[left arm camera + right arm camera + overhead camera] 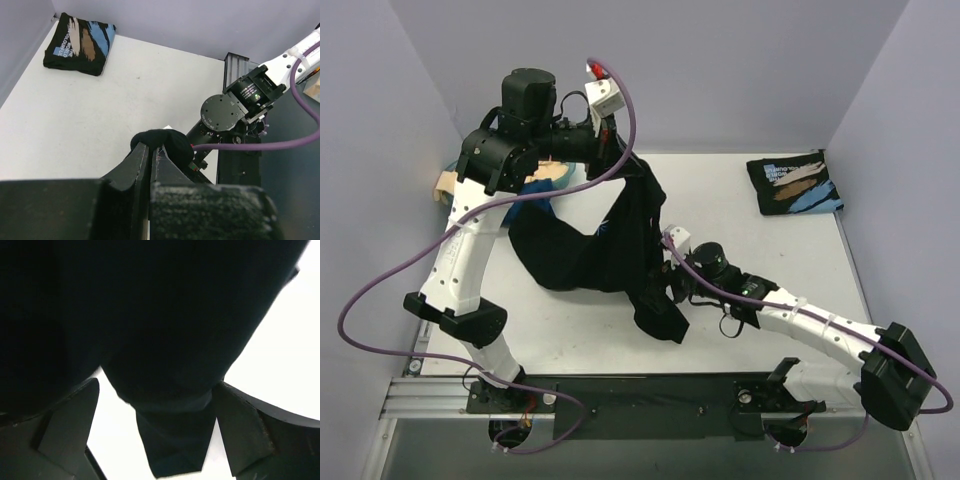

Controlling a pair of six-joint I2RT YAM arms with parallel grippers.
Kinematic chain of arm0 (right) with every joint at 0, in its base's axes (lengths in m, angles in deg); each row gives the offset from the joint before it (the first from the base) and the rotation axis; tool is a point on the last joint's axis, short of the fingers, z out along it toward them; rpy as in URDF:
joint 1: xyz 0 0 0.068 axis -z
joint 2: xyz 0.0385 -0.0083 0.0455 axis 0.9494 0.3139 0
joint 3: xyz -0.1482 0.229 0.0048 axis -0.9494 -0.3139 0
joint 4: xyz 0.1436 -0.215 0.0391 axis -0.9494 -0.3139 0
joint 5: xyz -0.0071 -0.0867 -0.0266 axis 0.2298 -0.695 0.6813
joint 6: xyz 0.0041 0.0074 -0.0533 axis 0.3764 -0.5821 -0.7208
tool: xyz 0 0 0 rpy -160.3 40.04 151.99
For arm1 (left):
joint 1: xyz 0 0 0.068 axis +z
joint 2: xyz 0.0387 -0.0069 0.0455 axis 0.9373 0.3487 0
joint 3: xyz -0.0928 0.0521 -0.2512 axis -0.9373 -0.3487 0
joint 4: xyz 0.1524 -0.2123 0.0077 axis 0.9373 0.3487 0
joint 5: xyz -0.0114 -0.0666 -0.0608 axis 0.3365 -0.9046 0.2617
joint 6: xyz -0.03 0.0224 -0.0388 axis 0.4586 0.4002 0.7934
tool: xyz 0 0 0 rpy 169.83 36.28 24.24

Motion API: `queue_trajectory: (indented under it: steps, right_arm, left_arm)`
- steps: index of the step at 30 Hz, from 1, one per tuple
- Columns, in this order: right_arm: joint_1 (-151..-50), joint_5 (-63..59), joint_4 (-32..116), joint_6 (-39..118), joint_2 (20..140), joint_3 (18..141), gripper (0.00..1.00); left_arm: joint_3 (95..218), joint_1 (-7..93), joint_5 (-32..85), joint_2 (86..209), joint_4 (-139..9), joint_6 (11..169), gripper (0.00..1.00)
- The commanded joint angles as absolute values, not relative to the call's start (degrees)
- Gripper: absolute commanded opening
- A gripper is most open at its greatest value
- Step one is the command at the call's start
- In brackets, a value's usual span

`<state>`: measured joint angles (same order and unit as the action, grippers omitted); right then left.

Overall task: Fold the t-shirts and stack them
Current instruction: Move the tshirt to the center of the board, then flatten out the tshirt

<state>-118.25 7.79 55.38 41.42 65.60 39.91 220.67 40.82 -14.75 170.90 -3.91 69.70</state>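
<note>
Black shirt (575,250) held up by one arm above the table (750,240), the other arm reaching for its lower part.

Left gripper (151,149) is high at the back, fingers pinched together on a bunch of the cloth. The shirt hangs from it and drapes onto the middle of the table. Right arm stretches low from the near right; right gripper (155,390) has its fingers spread wide, with a hanging corner of cloth between them, not pinched. A folded printed shirt (795,185) lies in the far right corner. To do this well, the right fingers should probably close on a single hem layer. Both arms could then spread the shirt flat before folding.
</note>
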Motion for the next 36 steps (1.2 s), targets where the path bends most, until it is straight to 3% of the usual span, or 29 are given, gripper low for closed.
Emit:
queue_trajectory:
  steps: [1,2,3,4,5,6,7,9,13,14,16,20,22,25,28,33,36]
  right_arm:
    - [-115.2,6.8,62.7,43.1,66.0,46.9,0.83]
    - [-114.4,7.2,62.6,43.7,67.9,47.6,0.77]
    - [-112.2,9.2,62.3,45.3,69.0,49.7,0.62]
    - [-111.2,10.2,62.0,46.2,71.1,50.8,0.54]
    - [-108.8,11.9,62.1,48.4,71.8,52.1,0.36]
    - [-107.7,12.9,62.7,49.1,73.0,52.5,0.27]
    - [-106.3,13.3,62.4,49.3,73.2,52.9,0.11]
    - [-104.2,12.6,58.6,48.0,72.1,53.3,0.00]
    - [-93.9,14.8,52.8,49.1,70.6,52.6,0.00]
    - [-88.9,17.5,51.2,49.8,71.3,54.0,0.17]
    - [-82.5,20.4,43.0,49.7,73.8,58.5,0.43]
    - [-71.9,23.2,30.3,53.0,73.2,62.1,0.53]
    - [-69.5,17.1,25.4,52.2,68.0,61.1,0.55]
    - [-69.8,10.0,15.9,51.9,60.5,59.4,0.55]
    - [-73.8,6.6,16.0,57.4,53.3,54.3,0.56]
    - [-89.3,-7.0,24.1,65.6,40.1,41.8,0.75]
    - [-91.9,-13.9,29.1,62.9,40.2,37.9,0.76]
  left_arm:
    - [223.1,40.9,-15.9,170.6,-8.0,71.3,0.00]
    - [223.1,40.9,-16.4,170.6,-8.2,71.6,0.00]
    - [223.1,40.8,-17.4,171.0,-8.9,72.6,0.00]
    - [223.3,40.8,-17.8,171.3,-9.1,73.0,0.00]
    - [223.5,40.7,-17.9,171.4,-9.5,73.2,0.00]
    - [223.6,40.6,-17.7,171.7,-9.6,73.1,0.00]
    - [223.6,40.5,-17.4,171.8,-9.5,72.9,0.00]
    - [222.7,40.1,-16.9,171.9,-9.0,71.8,0.00]
    - [220.3,34.4,-13.7,173.2,-8.3,70.1,0.00]
    - [219.6,33.4,-12.3,174.3,-9.5,71.2,0.00]
    - [216.4,30.1,-8.4,176.1,-14.0,76.5,0.00]
    - [208.6,26.9,3.5,180.6,-25.3,90.2,0.00]
    - [207.4,25.3,8.8,183.4,-29.1,93.9,0.00]
    - [208.0,22.3,13.3,189.0,-34.0,97.8,0.00]
    - [209.0,20.6,13.7,192.8,-38.8,102.0,0.00]
    - [209.3,19.2,14.8,196.5,-41.1,103.5,0.00]
    - [209.1,19.1,14.3,196.8,-41.3,103.5,0.00]
